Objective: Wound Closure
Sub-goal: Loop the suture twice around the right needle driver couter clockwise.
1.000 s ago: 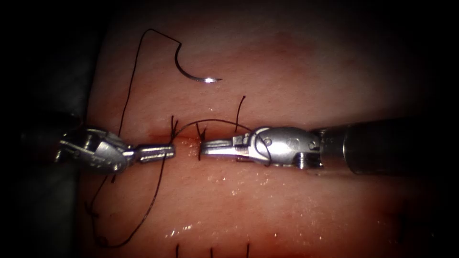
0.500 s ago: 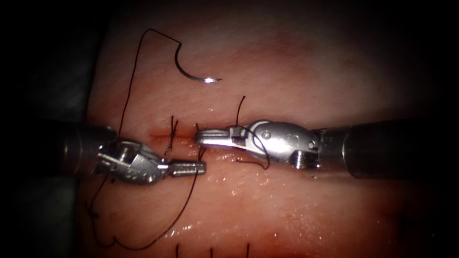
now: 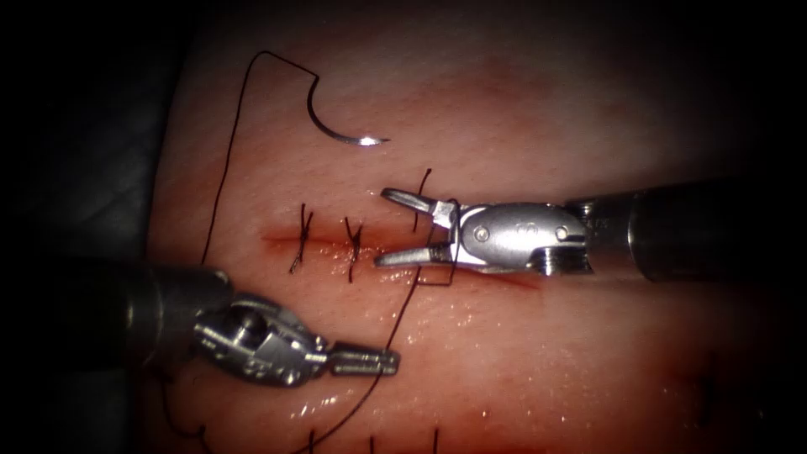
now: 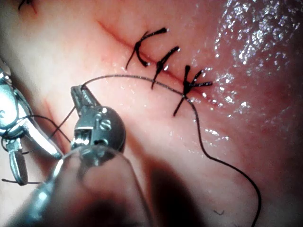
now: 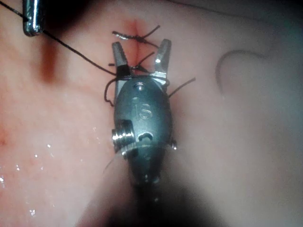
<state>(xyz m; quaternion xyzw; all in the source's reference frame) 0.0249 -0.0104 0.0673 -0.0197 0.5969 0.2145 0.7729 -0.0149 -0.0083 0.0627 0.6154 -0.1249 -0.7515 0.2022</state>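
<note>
My left tool (image 3: 382, 361) pinches the thread (image 3: 409, 303); my right tool (image 3: 393, 227) gapes, thread looped round it. The needle (image 3: 336, 130) lies free above the cut (image 3: 277, 240). Two stitches (image 3: 301, 240) tied, third knot unfinished.

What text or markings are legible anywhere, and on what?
"IS": stamped on the body of the right tool, read in the right wrist view; uncertain.
Faint stamp on the same body in the endoscope view: too small to read.
Left tool, tissue: no text seen.
</note>
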